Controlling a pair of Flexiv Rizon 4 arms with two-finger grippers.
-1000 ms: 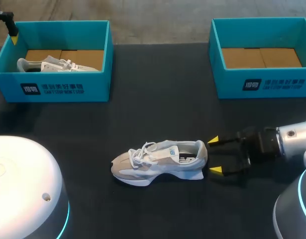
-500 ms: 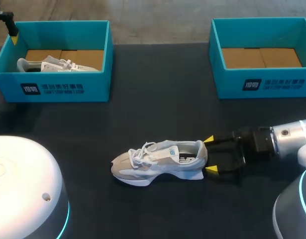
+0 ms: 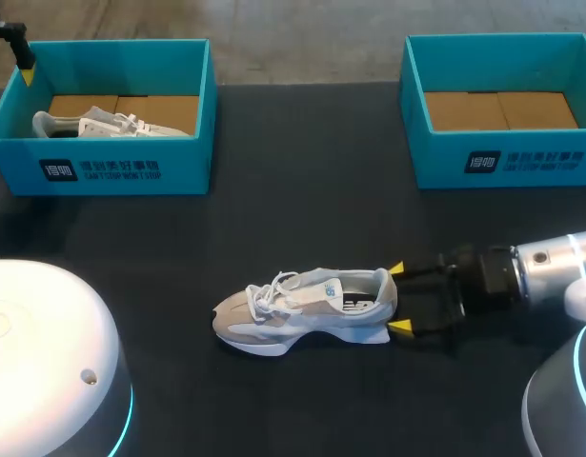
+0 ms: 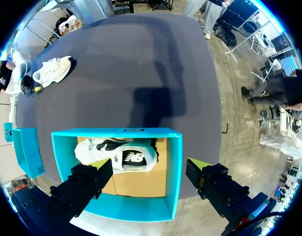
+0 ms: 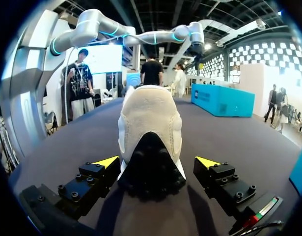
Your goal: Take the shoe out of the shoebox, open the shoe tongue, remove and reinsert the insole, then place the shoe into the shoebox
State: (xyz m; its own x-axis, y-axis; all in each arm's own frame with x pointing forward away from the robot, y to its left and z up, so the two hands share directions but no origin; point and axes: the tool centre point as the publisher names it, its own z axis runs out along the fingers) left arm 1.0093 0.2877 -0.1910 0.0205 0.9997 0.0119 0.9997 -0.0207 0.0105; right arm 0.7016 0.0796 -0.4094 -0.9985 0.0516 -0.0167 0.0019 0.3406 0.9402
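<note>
Bright even light; soft shadow on table beside shoebox.

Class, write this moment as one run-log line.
stage: shoe out on table | right end effector: open, flanking heel | left end effector: open, above left shoebox holding second shoe

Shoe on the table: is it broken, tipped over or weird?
Nothing stands out. The sneaker stands upright on its sole on the table, with no damage showing. The right pincer is open, one finger either side of its heel.
</note>
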